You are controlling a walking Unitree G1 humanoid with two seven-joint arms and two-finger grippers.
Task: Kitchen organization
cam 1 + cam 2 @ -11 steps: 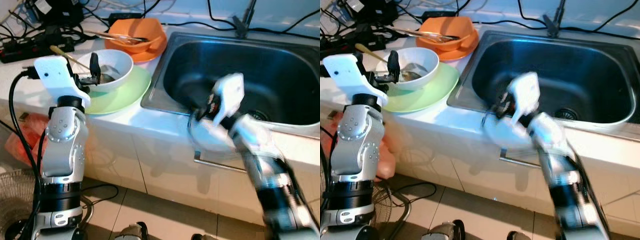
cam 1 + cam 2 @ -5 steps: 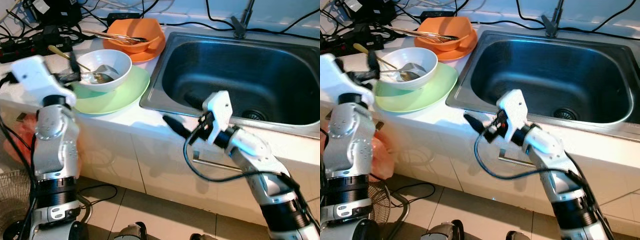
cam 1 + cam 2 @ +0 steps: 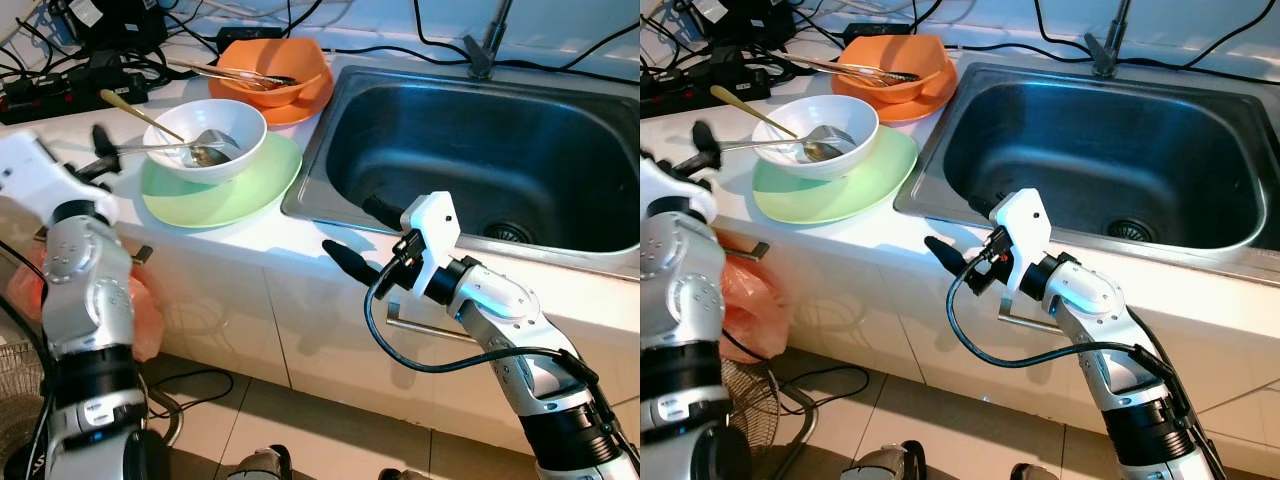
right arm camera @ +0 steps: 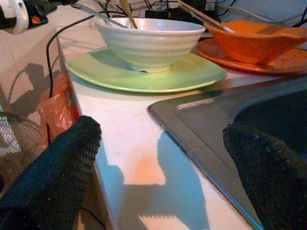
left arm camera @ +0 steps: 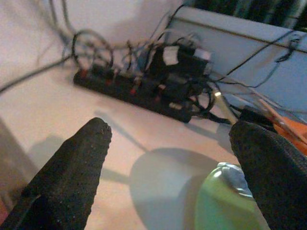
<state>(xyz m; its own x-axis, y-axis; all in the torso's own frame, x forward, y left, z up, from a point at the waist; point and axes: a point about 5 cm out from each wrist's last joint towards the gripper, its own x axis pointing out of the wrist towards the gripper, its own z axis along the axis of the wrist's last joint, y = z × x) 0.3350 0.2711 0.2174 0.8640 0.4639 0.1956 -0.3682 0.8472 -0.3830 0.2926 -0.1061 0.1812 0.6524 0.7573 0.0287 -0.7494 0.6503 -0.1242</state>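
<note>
Since both grippers are spread wide and holding nothing, I'd bring the right gripper point(image 3: 352, 237) in low from the sink point(image 3: 480, 150) edge, slip a finger under the green plate point(image 3: 225, 190) rim, and keep the white bowl point(image 3: 205, 135) level so the spoons point(image 3: 175, 145) stay put; left gripper point(image 5: 168, 158) hovers by the power strip point(image 5: 139, 88).

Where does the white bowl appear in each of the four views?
Left eye view: white bowl at upper left, on the green plate.
Right eye view: upper left, same plate.
Left wrist view: too little of it shows to tell; a green plate edge lies between the fingers.
Right wrist view: top centre, on the plate.
Shared landmark: the green plate.
</note>
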